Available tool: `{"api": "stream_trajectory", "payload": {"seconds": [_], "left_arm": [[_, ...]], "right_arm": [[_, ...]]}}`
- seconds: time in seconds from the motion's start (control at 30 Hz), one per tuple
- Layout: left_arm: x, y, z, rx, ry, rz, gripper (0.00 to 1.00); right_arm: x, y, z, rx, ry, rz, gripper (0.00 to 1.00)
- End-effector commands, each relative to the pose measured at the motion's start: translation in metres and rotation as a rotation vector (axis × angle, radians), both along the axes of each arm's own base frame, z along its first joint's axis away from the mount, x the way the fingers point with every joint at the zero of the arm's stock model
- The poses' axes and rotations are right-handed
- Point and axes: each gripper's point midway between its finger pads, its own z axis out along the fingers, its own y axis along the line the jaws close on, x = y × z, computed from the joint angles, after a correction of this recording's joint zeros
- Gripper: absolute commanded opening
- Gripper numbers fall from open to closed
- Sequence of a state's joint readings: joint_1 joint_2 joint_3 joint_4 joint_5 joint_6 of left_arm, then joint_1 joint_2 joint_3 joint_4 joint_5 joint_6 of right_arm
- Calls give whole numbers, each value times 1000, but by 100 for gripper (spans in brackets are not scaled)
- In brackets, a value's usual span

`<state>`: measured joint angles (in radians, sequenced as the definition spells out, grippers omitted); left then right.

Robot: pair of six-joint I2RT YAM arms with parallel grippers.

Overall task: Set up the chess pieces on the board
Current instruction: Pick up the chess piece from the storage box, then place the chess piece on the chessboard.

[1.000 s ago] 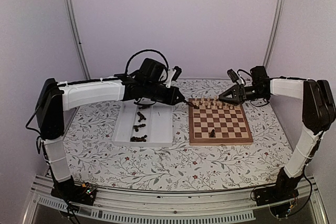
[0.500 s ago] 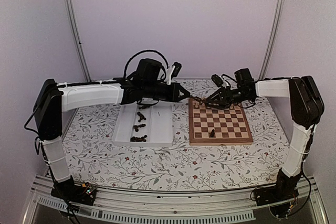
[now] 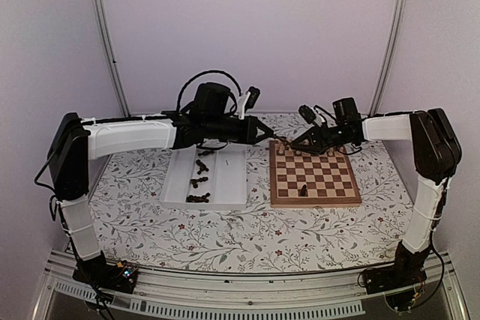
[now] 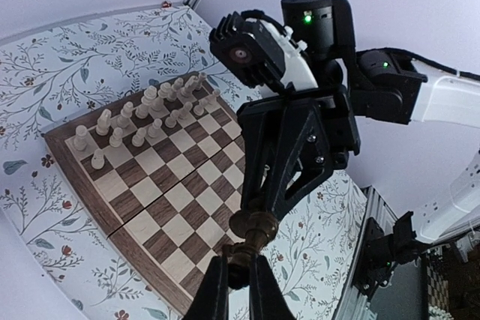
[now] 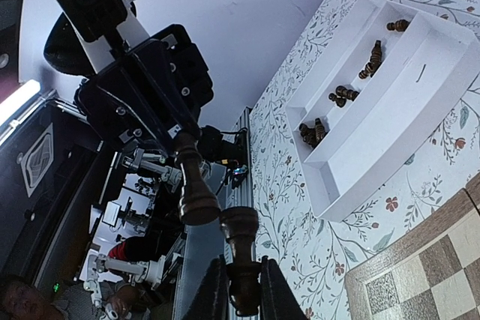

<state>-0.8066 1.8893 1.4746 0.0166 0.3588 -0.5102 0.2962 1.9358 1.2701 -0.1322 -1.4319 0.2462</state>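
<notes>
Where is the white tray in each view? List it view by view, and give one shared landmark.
Top external: the tray lies left of centre, just left of the board.
Left wrist: not in view.
Right wrist: upper right.
Shared landmark: the board, which is centre-left in the left wrist view and in the bottom right corner of the right wrist view.

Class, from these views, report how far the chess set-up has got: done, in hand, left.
Done: pale pieces line the far rows of the board, and a lone dark piece stands near its front edge. In hand: the left tool grips a dark piece, the right tool another, over the far-left corner. Left: several dark pieces lie in the tray.
</notes>
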Motion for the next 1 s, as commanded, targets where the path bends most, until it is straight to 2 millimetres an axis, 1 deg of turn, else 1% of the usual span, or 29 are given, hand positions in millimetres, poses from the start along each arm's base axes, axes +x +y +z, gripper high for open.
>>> {"api": "stream_trajectory", "payload": {"seconds": [0.0,0.17,0.2,0.23,0.27,0.3,0.37,0.4,0.47,0.5,0.53,0.63,0.67,0.7,0.77,0.9,0.97], "left_arm": [[2,3,19,-33,-34,4,8],[7,11,18,-1,-57,18,7],[7,15,9,29,-38,21,7],[8,17,7,45,-36,24,7],[8,18,4,61,-35,23,7],[7,20,0,81,-34,21,7],[7,24,-7,121,-33,20,7],[6,25,-10,137,-34,17,7],[4,29,-13,160,-38,18,7],[4,31,-13,166,-44,18,7],[3,32,-12,170,-48,20,7],[3,35,-11,182,-61,24,7],[3,36,-11,187,-62,25,7],[3,36,-11,189,-64,26,7],[3,37,-12,196,-65,28,7],[4,39,-13,203,-67,37,7],[3,40,-14,205,-65,38,7]], "right_arm": [[-4,1,3,12,-26,8,7],[-2,-12,9,-30,-96,-59,4],[0,-16,8,-54,-96,-82,4],[3,-19,7,-88,-103,-105,4],[6,-25,6,-137,-167,-125,4],[11,-31,-2,-224,-207,-156,3],[13,-44,-13,-367,-326,-167,3],[14,-52,-14,-438,-423,-166,3],[16,-72,-22,-593,-539,-179,3],[16,-83,-21,-660,-611,-176,3],[15,-91,-24,-721,-646,-171,3],[11,-117,-29,-888,-755,-115,3],[8,-124,-32,-931,-765,-92,3],[1,-130,-36,-967,-767,-47,4],[-7,-138,-49,-1046,-782,41,4],[-31,-151,-85,-1195,-766,221,4],[-38,-156,-99,-1256,-757,280,3]]}}
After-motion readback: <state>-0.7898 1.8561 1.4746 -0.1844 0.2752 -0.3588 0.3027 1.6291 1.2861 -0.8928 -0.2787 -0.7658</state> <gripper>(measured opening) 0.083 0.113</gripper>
